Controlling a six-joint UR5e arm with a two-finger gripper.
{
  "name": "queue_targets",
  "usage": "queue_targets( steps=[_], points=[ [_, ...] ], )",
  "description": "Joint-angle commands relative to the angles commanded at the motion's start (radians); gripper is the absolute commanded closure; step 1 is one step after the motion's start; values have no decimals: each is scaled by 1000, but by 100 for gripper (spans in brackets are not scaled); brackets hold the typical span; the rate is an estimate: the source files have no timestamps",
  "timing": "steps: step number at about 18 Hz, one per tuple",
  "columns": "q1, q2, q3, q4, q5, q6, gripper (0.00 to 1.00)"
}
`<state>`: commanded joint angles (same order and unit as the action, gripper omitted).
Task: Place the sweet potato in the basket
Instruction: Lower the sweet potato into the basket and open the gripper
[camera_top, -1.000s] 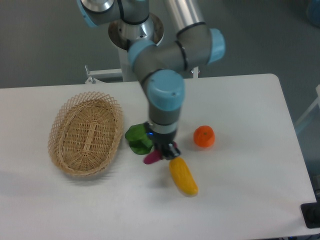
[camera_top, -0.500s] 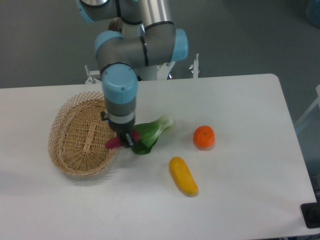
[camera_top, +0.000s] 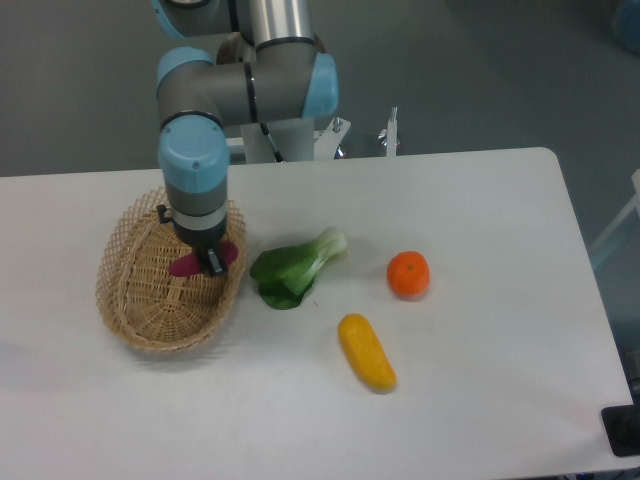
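White table (camera_top: 480, 400) fills most of the view from a fixed camera above. Behind it, a grey-and-blue robot arm (camera_top: 240, 90) reaches forward and down over the left side. Under the arm sits the basket (camera_top: 140, 315), an oval of light tan wicker with an openwork looped rim, the largest object on the table. Just right of the basket lies a leafy green vegetable (camera_top: 292, 270) with a pale stalk end pointing up and right. Farther right and nearer the front lies a yellow oblong vegetable (camera_top: 366, 352), and beyond it a round orange fruit (camera_top: 408, 274), each apart from the other. The gripper (camera_top: 208, 262) points straight down over the basket's right half, its two fingers clamped on the sweet potato (camera_top: 203, 261). This is small, oblong, dark magenta-purple and smooth, with tapered ends sticking out left and right of the fingers. It lies roughly level, within the basket's outline; whether it touches the weave cannot be told.
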<state>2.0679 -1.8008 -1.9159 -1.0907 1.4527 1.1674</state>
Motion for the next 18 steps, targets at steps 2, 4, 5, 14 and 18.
queue_targets(
  steps=[2, 4, 5, 14, 18],
  points=[
    [-9, -8, -2, 2, 0, -20, 66],
    [-18, -22, -2, 2, 3, -25, 66],
    [-22, -26, -2, 3, 5, -25, 63],
    [-29, -26, 11, 2, 2, -22, 4],
    [-17, -22, 26, 8, 8, -15, 0]
  ],
)
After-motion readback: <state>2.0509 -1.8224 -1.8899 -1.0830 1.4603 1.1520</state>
